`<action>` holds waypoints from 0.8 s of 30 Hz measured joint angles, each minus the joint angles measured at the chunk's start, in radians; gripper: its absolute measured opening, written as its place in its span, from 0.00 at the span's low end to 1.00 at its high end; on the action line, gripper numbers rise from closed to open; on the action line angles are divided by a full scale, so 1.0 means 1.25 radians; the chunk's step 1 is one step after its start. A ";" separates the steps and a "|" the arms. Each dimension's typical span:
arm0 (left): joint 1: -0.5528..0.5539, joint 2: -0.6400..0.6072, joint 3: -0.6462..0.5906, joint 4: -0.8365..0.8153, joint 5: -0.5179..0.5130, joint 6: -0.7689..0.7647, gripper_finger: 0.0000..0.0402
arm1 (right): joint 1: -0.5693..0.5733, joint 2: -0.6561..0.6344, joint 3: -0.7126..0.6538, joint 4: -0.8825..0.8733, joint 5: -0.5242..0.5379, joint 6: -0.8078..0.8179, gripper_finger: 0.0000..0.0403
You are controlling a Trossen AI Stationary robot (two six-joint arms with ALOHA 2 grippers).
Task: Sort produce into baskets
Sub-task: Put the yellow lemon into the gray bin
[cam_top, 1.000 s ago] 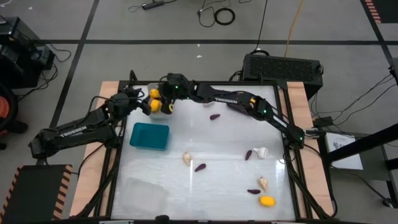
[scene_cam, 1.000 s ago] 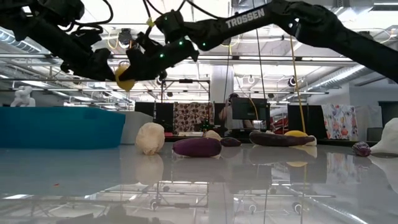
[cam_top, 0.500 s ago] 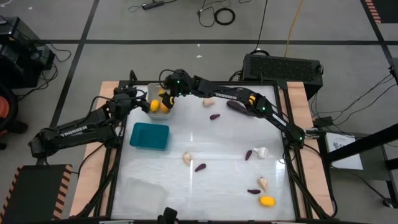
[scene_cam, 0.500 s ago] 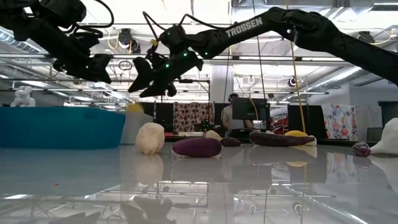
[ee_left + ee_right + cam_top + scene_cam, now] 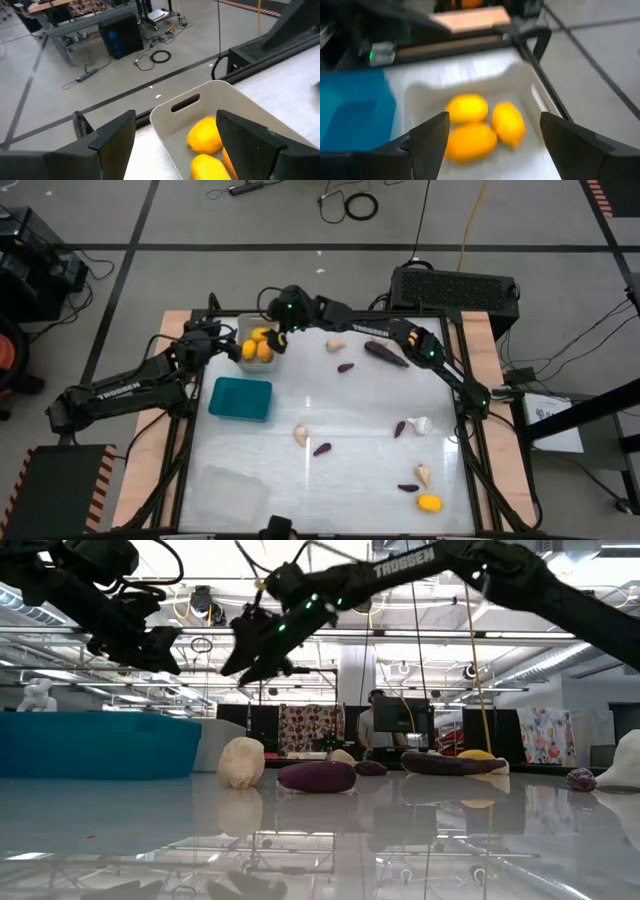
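While lettered TROSSEN, right claw (image 5: 278, 340) spread over grey basket (image 5: 243, 329), left claw (image 5: 222, 340) spread beside.

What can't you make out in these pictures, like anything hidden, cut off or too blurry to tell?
- Clear basket: high view, only a faint outline against the glossy table.
- Grey basket: left wrist view, its near part is cut off by the picture's edge and the left gripper.
- Yellow fruits: right wrist view, motion blur smears their outlines.
- Far produce: low view, nearer pieces overlap it.
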 joint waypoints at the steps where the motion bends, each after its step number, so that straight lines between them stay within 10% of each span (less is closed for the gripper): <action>1: 0.000 0.000 0.000 0.000 0.011 0.000 0.71 | -0.002 -0.016 0.000 -0.045 0.000 -0.008 0.75; 13: 0.000 0.000 0.000 0.009 0.039 -0.001 0.71 | -0.089 -0.178 0.002 -0.713 0.006 -0.092 0.75; 24: 0.000 0.000 0.000 0.023 0.087 0.005 0.71 | -0.240 -0.209 -0.028 -0.890 0.145 0.021 0.75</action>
